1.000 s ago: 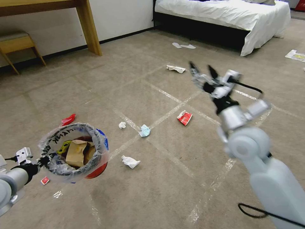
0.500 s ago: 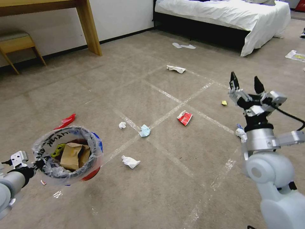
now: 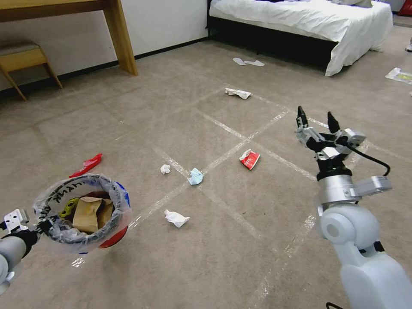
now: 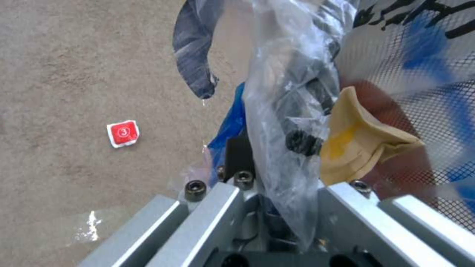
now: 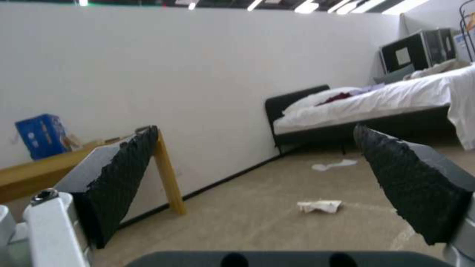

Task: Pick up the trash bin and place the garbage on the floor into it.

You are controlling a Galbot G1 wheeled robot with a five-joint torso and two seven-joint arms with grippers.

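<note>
The trash bin point(image 3: 83, 214), a small round red container lined with a clear crinkly plastic bag bearing black letters, is carried clear of the floor at the robot's lower left, mouth upward, presumably so that collected litter drops in without a return trip. The left gripper point(image 3: 40, 224) is clamped on the near rim of the bin; in the left wrist view its metal fingers point(image 4: 346, 200) pinch the bunched plastic liner against the rim wall. A folded brown paper bag point(image 3: 86, 212) and a yellow scrap point(image 3: 68, 208) already lie inside. The right gripper point(image 3: 315, 120) is raised above the carpet on the right, its two black ridged pads point(image 5: 124, 174) spread wide and pointing away from the robot, holding and touching nothing; this posture suits an approach to the next item. On the beige short-pile carpet floor point(image 3: 223, 257), crossed by shiny tape lines, garbage remains: a crumpled white tissue point(image 3: 176, 218) near the bin, a smaller white wad point(image 3: 165, 168), a light-blue mask point(image 3: 195, 176), a red-and-white wrapper point(image 3: 249, 158), a red strip point(image 3: 88, 165) beyond the bin, and a flat white paper point(image 3: 237, 92) well apart toward the white-sheeted bed point(image 3: 300, 21). A small red square packet point(image 4: 123, 133) lies below the bin.
</note>
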